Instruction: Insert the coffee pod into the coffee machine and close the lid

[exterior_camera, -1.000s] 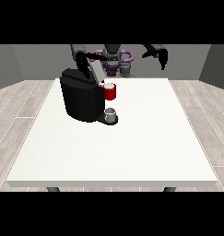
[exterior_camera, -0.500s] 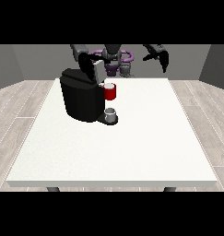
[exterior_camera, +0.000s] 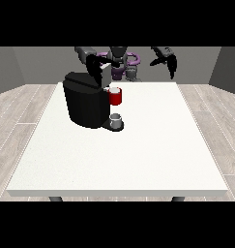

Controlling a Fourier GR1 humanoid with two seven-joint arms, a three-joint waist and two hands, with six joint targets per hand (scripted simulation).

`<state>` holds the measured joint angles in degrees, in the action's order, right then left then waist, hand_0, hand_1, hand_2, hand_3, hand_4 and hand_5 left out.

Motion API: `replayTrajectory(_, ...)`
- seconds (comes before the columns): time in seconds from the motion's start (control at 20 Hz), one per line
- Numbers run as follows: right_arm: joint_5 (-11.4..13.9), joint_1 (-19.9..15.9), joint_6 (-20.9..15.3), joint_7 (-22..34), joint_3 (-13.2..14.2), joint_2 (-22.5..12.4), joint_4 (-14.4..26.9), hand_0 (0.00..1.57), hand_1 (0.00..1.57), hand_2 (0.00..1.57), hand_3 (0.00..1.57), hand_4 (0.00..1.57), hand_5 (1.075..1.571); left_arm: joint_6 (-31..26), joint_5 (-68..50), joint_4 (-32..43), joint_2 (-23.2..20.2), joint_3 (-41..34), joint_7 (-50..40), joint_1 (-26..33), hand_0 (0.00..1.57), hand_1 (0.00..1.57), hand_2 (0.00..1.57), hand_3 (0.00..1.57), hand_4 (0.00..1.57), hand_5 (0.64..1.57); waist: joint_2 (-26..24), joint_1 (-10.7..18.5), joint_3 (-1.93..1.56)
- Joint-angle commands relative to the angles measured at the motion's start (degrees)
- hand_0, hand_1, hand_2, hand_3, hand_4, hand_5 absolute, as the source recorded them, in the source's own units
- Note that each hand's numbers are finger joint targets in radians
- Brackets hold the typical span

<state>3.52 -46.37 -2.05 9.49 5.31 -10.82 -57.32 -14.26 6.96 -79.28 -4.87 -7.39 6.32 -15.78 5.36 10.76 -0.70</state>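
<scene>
The black coffee machine [exterior_camera: 86,104] stands on the white table [exterior_camera: 138,155], left of the middle. A red cylinder [exterior_camera: 116,97] shows at its front, above a small grey cup [exterior_camera: 117,120] on the drip base; I cannot tell whether it is the pod or its holder. The hand at the view's left [exterior_camera: 94,69] lies on the machine's top rear, where the lid is, its fingers pointing down onto it. The hand at the view's right [exterior_camera: 168,59] hangs raised beyond the table's far edge, fingers relaxed and holding nothing.
The robot's torso [exterior_camera: 120,60] sits behind the table's far edge. Wooden floor surrounds the table. White tabletop stretches to the right of the machine and towards the camera.
The hand at the view's left has come down a little onto the machine's top, and the raised light grey lid there has swung more upright. The other hand has barely shifted.
</scene>
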Motion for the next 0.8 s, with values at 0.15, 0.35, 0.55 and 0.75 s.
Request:
replayTrajectory(0.15,4.0,-7.1,-0.8,0.2,-4.9,2.4,-2.3,0.00,0.00,0.00,0.00,0.08,1.571,-0.6,0.7,0.0,1.1,2.5,-2.0,-2.9,0.00,0.00,0.00,0.00,0.38,1.571,0.5,5.8,0.73)
replayTrajectory(0.35,4.5,-9.2,-1.1,0.7,-2.8,-1.3,-2.6,0.00,0.00,0.00,0.00,0.26,1.571,-3.1,-0.3,-0.9,0.1,2.9,0.3,-2.2,0.00,0.00,0.00,0.00,0.33,1.571,2.7,10.2,0.71)
replayTrajectory(0.55,5.5,-10.4,-1.9,5.2,-3.8,-0.7,-5.0,0.00,0.00,0.00,0.00,0.10,1.571,-2.7,-0.5,-0.7,0.7,3.1,-0.6,-5.5,0.00,0.00,0.00,0.00,0.38,1.571,3.6,12.3,0.71)
replayTrajectory(0.75,5.8,-9.6,-0.5,6.2,-2.9,-3.9,-8.4,0.00,0.00,0.00,0.00,0.09,1.571,-2.6,0.0,-1.3,1.0,3.8,-0.1,-6.5,0.00,0.00,0.00,0.00,0.40,1.571,5.7,14.0,0.66)
